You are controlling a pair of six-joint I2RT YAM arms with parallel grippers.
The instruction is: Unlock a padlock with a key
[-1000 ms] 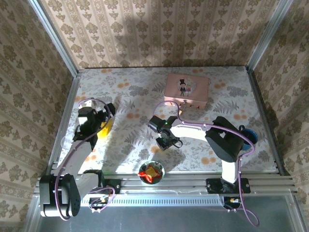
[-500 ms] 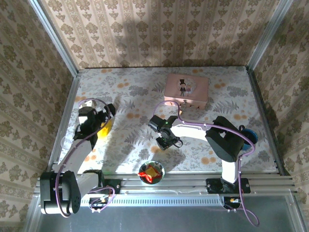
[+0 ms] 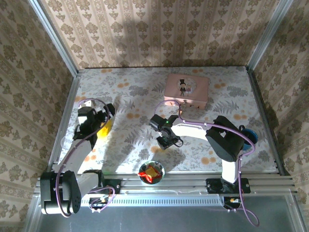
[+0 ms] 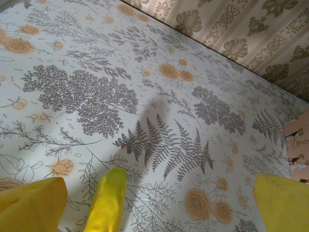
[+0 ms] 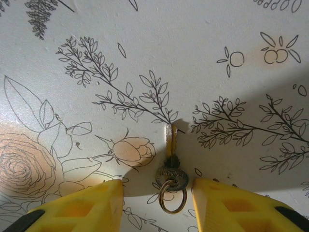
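Observation:
The key [image 5: 170, 162], a small brass-toned blade with a round head and a wire ring, lies flat on the flowered tablecloth. My right gripper [image 5: 157, 191] is open and straddles the key's head, with a gap to each yellow finger. Seen from above, that gripper [image 3: 167, 140] points down at the middle of the table. The padlock is out of view. My left gripper [image 4: 157, 205] is open wide with nothing between its fingers, and stands well above the cloth at the left side [image 3: 103, 120].
A yellow banana-like toy [image 4: 108, 200] lies just inside the left gripper's left finger. A pink tin box [image 3: 187, 90] stands at the back. A small glass bowl with red-wrapped sweets [image 3: 151, 171] sits by the front rail, and a blue object [image 3: 249, 136] lies at the right.
The right gripper has stayed in place over the key and its jaws have narrowed a little. The left arm has not moved.

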